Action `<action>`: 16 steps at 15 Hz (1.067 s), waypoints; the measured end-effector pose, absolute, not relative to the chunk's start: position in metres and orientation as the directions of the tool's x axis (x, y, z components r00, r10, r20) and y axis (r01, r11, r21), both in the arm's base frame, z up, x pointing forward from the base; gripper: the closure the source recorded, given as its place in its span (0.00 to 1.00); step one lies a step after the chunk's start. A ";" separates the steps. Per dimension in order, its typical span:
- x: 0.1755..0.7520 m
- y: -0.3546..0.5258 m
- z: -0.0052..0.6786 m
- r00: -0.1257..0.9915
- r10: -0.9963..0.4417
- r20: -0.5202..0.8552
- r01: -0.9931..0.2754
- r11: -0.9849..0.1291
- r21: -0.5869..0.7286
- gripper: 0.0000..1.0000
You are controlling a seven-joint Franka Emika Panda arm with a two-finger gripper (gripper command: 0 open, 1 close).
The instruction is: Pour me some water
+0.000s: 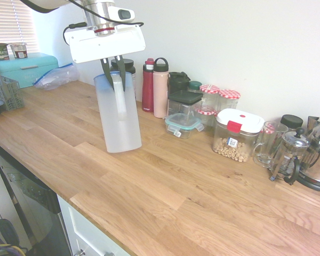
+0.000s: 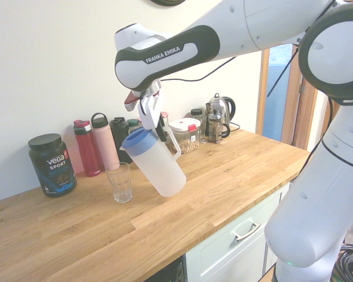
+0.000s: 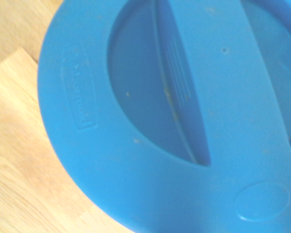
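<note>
A frosted white pitcher (image 1: 117,114) (image 2: 159,167) with a blue lid (image 2: 136,140) (image 3: 174,111) leans over the wooden counter (image 1: 165,192), its lid end tipped toward an empty drinking glass (image 2: 120,182). My gripper (image 1: 113,74) (image 2: 157,124) is shut on the pitcher's handle near its top. The pitcher's bottom end is low, close to the countertop; whether it touches I cannot tell. The lid's edge hangs a little above and to the side of the glass's rim. In the first exterior view the glass is hidden. The blue lid fills the wrist view.
Along the wall stand a red bottle (image 1: 148,85), a pink bottle (image 1: 160,88), food containers (image 1: 237,133), a French press (image 1: 288,154) and a kettle (image 2: 220,114). A dark protein tub (image 2: 52,164) sits past the glass. A dish rack (image 1: 2,90) and teal box (image 1: 29,66) occupy one end.
</note>
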State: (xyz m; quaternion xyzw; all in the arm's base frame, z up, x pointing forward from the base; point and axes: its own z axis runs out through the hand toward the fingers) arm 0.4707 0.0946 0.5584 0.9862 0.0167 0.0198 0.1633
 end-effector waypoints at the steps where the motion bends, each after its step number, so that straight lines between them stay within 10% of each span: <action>1: 0.476 0.100 0.558 0.998 0.050 0.024 0.039 -0.938 0.344 1.00; 16: 0.503 0.136 0.528 0.993 0.103 -0.061 0.120 -0.819 0.562 1.00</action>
